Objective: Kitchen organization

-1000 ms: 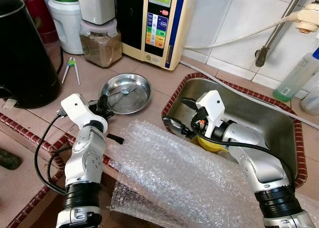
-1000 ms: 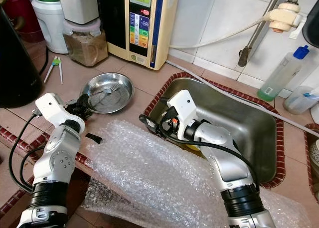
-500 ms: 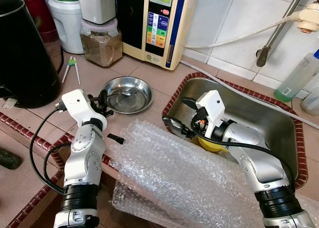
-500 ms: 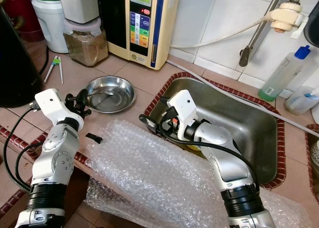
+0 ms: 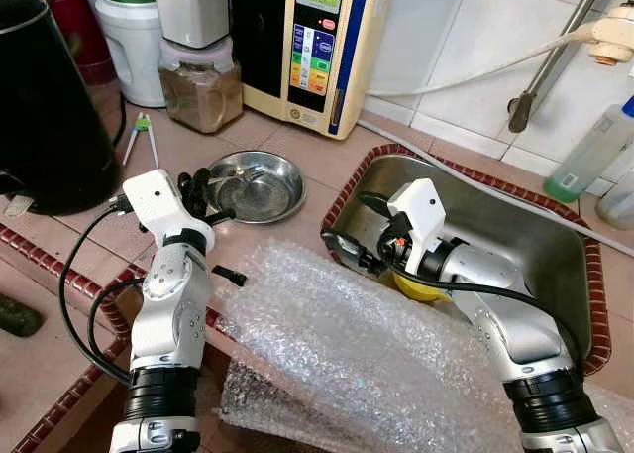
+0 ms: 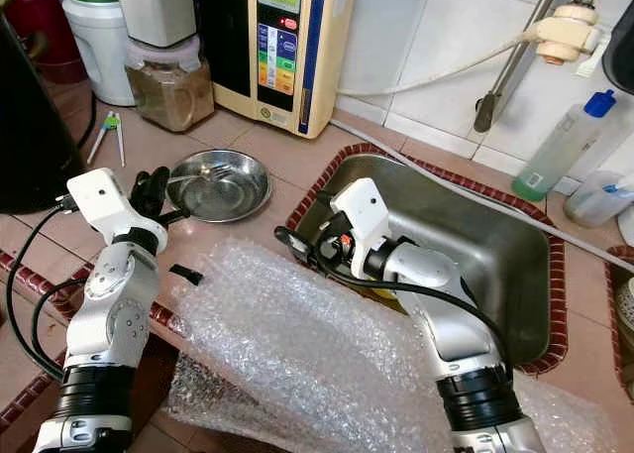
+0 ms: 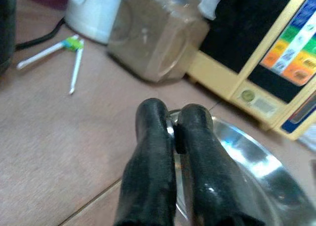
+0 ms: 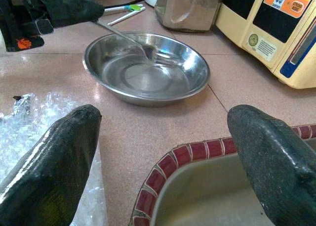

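Left hand [image 5: 203, 197] is clamped tight on the handle of a fork [image 8: 129, 38], fingers pressed together with the thin metal pinched between them, and the tines sit down inside the steel bowl [image 5: 256, 183] on the tiled desk [image 5: 297, 146]. The bowl stands just beside the sunken sink [image 5: 515, 225], with the water purifier [image 5: 312, 37] and a jar of brown powder [image 5: 201, 86] behind it against the wall. Over on the other side, the right hand [image 8: 163, 152] hangs wide open at the near rim of the sink, holding nothing, pointed across the desk toward the bowl. Something yellow [image 5: 421, 286] peeks out in the sink beneath that arm; hard to say what it is. A big sheet of bubble wrap [image 5: 367, 354] sprawls over the front edge of the desk, and a pair of green-topped chopsticks [image 5: 142, 136] lies loose near the black kettle [image 5: 45, 106]. By the look of it, the tidying is in its early part: fork gripped but not yet put anywhere, bowl, chopsticks and wrap all waiting.
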Robot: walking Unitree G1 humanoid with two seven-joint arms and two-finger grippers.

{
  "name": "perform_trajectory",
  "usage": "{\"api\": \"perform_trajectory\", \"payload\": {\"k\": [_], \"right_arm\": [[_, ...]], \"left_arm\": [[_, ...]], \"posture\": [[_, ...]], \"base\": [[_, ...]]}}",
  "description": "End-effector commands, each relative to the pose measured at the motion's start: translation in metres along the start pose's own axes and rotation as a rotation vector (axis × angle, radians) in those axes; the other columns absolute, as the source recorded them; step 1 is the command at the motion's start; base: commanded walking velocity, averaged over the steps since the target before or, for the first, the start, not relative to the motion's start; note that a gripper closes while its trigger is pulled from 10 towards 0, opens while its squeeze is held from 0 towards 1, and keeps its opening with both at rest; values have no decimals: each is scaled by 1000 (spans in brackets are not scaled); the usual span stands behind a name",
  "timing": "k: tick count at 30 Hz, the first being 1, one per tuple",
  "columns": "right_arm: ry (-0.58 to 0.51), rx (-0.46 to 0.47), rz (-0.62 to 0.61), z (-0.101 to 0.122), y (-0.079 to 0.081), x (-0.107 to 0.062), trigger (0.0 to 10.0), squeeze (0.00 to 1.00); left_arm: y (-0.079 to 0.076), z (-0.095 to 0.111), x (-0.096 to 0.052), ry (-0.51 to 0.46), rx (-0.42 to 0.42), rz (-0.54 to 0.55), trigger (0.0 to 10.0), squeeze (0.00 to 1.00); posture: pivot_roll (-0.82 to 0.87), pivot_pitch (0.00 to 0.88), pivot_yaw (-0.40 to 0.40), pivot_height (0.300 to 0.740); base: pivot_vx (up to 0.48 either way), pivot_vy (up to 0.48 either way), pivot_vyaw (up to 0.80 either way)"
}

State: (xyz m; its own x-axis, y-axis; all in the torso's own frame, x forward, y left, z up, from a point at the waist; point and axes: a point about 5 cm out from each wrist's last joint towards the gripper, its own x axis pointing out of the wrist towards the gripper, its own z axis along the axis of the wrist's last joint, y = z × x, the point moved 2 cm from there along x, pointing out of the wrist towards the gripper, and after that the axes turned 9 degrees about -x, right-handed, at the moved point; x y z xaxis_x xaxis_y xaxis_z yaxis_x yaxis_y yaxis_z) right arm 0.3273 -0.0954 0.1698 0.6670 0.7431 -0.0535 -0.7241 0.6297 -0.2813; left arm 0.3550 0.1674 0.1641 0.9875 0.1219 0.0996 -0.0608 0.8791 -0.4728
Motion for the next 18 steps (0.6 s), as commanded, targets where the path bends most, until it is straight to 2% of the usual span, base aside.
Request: {"api": "perform_trajectory", "payload": {"k": [1, 6, 10, 12, 14, 18], "right_arm": [[4, -7, -21, 0, -6, -1, 10000, 0], [4, -9, -26, 0, -6, -1, 10000, 0], [-18, -23, -100, 6, -16, -1, 10000, 0], [-25, -20, -120, 8, -20, 0, 10000, 0], [-24, -19, -124, 8, -22, 0, 10000, 0], [-13, -23, -123, 5, -21, 0, 10000, 0]], "left_arm": [[0, -5, -1, 22, -7, 10, 0, 0], [-9, 6, -1, -42, -21, -44, 0, 0], [-31, 23, 0, -112, -80, -160, 0, 0], [-35, 28, 1, -133, -49, -180, 0, 0], [-37, 30, 3, -131, -24, -178, 0, 0], [-28, 26, 5, -94, 1, -115, 0, 0]], "posture": [[30, 76, -85, 740], [31, 80, -86, 740], [30, 80, -89, 740], [31, 79, -90, 740], [32, 79, -89, 740], [32, 81, -90, 740]], "base": [[0, 0, 0], [0, 0, 0], [0, 0, 0], [0, 0, 0], [0, 0, 0], [0, 0, 0]]}}
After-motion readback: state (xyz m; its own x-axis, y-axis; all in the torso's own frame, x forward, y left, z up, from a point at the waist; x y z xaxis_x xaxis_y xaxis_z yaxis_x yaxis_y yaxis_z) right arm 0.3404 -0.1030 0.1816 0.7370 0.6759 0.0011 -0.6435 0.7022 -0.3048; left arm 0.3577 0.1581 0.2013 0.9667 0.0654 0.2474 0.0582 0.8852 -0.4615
